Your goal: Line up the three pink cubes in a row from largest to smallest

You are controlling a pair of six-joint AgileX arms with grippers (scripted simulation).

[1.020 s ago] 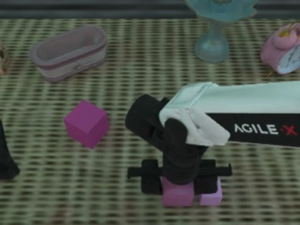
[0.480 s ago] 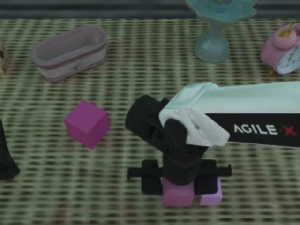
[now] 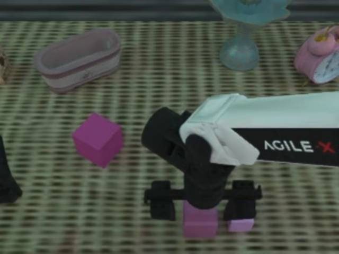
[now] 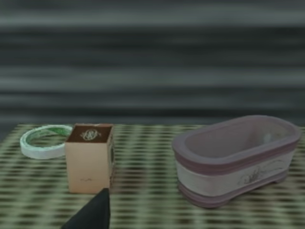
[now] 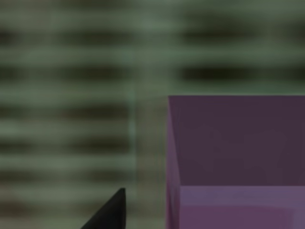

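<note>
A: Which step is judged to be in hand?

B: The placing of the medium pink cube point(image 3: 200, 222) seems finished. It is seen at the near edge of the desk point(image 3: 159, 79), resting flat, with the small pale cube point(image 3: 241, 225) just beside it on the right.

A: And the right gripper point(image 3: 202, 207)?

B: It is positioned straight above the medium cube. Its fingers point(image 3: 162, 207) are spread wide, one standing off the cube's left side with a gap showing, the other over toward the small cube. Nothing is gripped; the cube is let go and lies between the fingers, touched by neither as far as can be seen. In the right wrist view, the cube fills one side and a dark fingertip is seen apart from it.

A: What is called for next?

B: A straight lift is needed so neither cube is nudged. Then the large magenta cube point(image 3: 98, 139), lying well apart toward the left and turned at an angle, has to be brought to the left of the medium one.

A: The left arm?

B: The left gripper point(image 3: 6, 182) is parked at the left edge; whether its fingers are spread cannot be told. Farther back, the pinkish oval tub point(image 3: 78, 59) is left alone.
</note>
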